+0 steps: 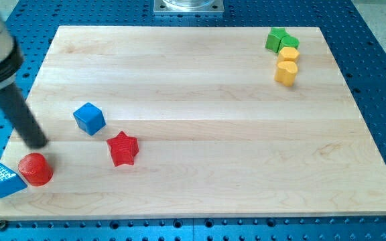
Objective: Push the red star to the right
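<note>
At the view's lower left of the pale wooden surface [200,100], no jaws exist, so rod tip [39,143] should skirt the red cylinder block [35,169], pass below the blue cube block [89,118], then shove the red star block [122,148] squarely from its left.

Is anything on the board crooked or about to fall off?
Yes, a little. The blue block at the view's bottom left pokes over the board's corner, beside the red cylinder. My tip is just past that cylinder. Nothing looks broken.

No text, label or number can be read anywhere.
</note>
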`<control>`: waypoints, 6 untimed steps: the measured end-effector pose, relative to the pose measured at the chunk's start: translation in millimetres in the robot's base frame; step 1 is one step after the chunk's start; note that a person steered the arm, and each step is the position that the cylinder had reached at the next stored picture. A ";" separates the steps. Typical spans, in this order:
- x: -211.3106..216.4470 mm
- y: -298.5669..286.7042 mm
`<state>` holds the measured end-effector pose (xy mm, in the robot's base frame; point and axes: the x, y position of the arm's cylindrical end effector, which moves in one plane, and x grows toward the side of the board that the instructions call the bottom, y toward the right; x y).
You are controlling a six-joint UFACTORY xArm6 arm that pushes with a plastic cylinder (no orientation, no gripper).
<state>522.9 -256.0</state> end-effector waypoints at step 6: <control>26.1 152.2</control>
